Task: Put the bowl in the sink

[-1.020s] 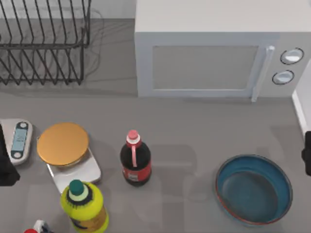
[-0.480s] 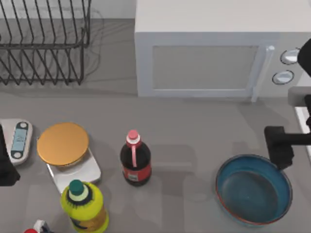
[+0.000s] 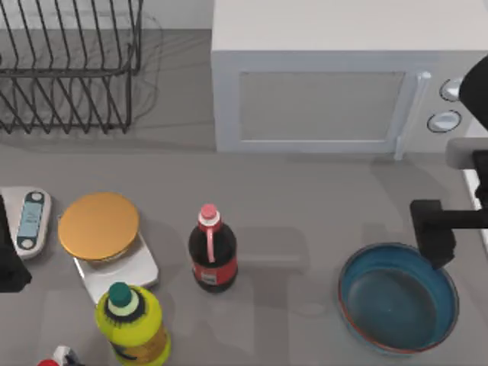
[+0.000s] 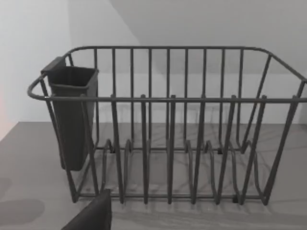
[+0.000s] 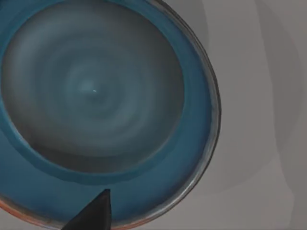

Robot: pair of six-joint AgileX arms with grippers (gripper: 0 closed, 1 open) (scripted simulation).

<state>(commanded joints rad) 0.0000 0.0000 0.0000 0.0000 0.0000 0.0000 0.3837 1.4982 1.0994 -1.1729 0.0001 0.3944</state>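
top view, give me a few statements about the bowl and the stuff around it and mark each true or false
1. The wide, shallow blue bowl with a reddish rim line sits on the grey table at its right side. True.
2. The dark cola bottle with a red cap lies inside the bowl. False: it stands upright on the table, left of the bowl and apart from it.
3. The right pincer is at the bowl's far rim. True.
4. The white microwave has its door open. False: the door is shut.
5. The black wire dish rack holds the bowl. False: the rack stands far off at the table's upper left.
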